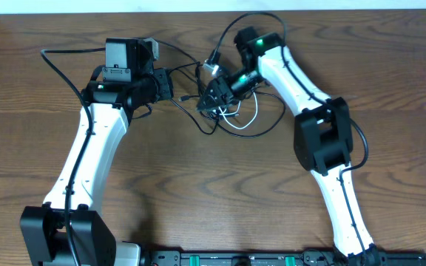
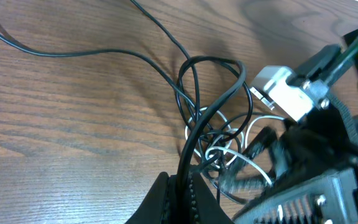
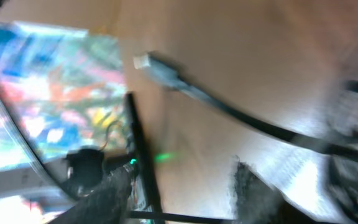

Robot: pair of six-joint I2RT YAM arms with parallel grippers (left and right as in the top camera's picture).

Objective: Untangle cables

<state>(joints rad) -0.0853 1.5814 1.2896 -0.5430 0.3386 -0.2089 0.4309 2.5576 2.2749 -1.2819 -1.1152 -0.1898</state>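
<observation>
The black cable [image 1: 261, 127] and the white cable [image 1: 244, 117] lie tangled at the table's back middle. In the left wrist view the black cable [image 2: 211, 106] loops over thin white coils [image 2: 253, 163]. My left gripper [image 1: 170, 83] sits just left of the tangle and is shut on a strand of the black cable [image 2: 183, 190]. My right gripper [image 1: 217, 92] hovers over the tangle's top; its fingers [image 3: 179, 193] are apart with cable strands between them. The right wrist view is blurred and shows a dark cord with a pale plug end [image 3: 145, 61].
The wooden table [image 1: 198, 185] stretches toward the front. A thick black robot wire [image 1: 58, 63] runs left of the left arm, another [image 1: 261, 18] arcs over the right arm. The right arm's body [image 2: 316, 180] crowds the tangle's right side.
</observation>
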